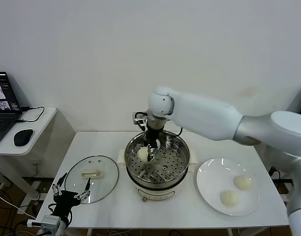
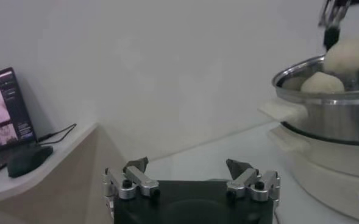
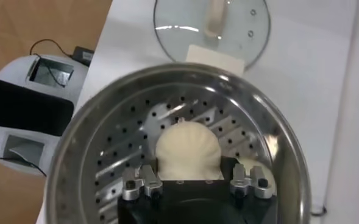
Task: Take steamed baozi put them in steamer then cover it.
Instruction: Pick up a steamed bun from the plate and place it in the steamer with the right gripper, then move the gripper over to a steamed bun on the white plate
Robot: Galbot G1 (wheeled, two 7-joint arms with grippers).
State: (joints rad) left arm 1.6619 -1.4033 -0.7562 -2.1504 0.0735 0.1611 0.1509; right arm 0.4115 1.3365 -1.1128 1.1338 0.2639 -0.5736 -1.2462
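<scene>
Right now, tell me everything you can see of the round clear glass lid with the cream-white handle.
The round clear glass lid lies flat on the white table, left of the shiny stainless-steel steamer, not on it. It has a thin metal rim, small metal fittings near the edge and a cream-white oblong handle at its centre. The open left gripper sits at its near edge.

Baozi: four in all. Two lie on the white plate [image 1: 205, 189], one nearer the rear [image 1: 243, 183] and one nearer the front [image 1: 230, 198]. Two are at the steamer [image 1: 182, 164]: one held in the right gripper [image 3: 191, 178] over the perforated floor [image 3: 186, 152], and one more resting in the basket behind it [image 2: 321, 83].

Steamers: one. Glass covers: one [image 1: 94, 184]. Plates: one.

Grippers: two, right and left [image 1: 71, 189].

Side table: one laptop [image 1: 3, 105], one mouse [image 1: 23, 137].
</scene>
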